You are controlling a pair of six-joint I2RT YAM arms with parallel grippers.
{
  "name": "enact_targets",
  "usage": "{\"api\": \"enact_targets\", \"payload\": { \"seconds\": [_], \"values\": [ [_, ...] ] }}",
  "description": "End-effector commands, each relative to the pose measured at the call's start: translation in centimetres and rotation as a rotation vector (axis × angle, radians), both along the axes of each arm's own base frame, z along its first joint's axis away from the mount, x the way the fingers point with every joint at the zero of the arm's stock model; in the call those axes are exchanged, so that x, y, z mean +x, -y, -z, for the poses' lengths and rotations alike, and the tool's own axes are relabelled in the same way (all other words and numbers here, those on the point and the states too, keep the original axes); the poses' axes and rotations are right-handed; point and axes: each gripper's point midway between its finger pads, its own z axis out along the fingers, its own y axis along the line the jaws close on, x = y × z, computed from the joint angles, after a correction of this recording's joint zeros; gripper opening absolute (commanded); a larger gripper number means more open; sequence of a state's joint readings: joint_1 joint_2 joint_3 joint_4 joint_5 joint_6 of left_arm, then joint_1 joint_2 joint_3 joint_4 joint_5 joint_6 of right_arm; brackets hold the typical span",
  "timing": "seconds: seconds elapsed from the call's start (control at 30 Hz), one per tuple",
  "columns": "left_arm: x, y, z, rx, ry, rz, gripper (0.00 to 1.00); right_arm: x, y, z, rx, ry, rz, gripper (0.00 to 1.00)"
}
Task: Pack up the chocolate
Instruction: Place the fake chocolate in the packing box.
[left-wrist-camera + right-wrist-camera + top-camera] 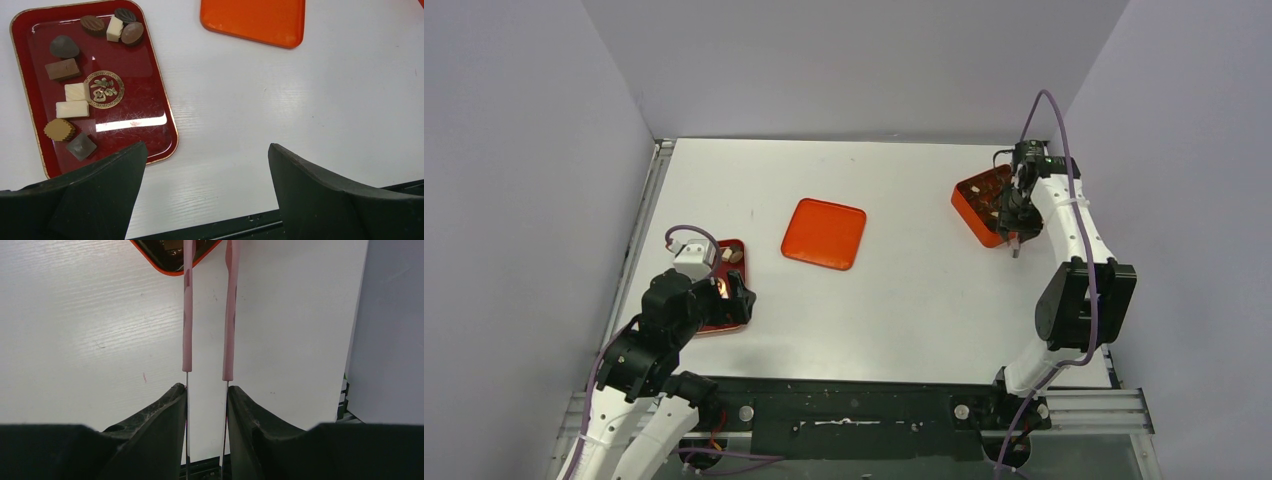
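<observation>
Several chocolate pieces (72,109), dark brown and cream, lie along the left and far edges of a dark red tray (145,85). My left gripper (207,150) hangs open just right of that tray's near corner, with only bare table between its fingers. More chocolate (994,195) sits in an orange box (969,205) at the far right. My right gripper (206,390) is shut on pink tongs (187,315), whose two arms reach over the box's corner (172,267). The tongs' tips are cut off by the frame. From above, the right gripper (1014,215) hovers at the box's near right edge.
A flat orange square lid (824,233) lies in the middle of the white table, also at the top of the left wrist view as the lid (252,20). Grey walls enclose the table on three sides. The black front rail (854,405) carries both arm bases.
</observation>
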State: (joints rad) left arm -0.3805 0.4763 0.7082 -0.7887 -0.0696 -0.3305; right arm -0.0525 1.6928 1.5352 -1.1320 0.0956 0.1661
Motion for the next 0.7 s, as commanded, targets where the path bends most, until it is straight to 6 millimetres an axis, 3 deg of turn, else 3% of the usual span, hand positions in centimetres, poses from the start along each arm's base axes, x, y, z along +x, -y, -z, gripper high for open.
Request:
{"api": "enact_targets", "payload": {
  "seconds": [0.0,0.67],
  "values": [
    [0.8,0.2,-1.8,-0.007,0.065,0.004,0.9,1.2,-0.4,-3.7,0.012,0.117,-0.023,0.33],
    [0.7,0.0,-2.0,-0.008,0.072,-0.003,0.9,2.4,-3.0,-6.0,-0.038,0.19,-0.114,0.34]
  ]
}}
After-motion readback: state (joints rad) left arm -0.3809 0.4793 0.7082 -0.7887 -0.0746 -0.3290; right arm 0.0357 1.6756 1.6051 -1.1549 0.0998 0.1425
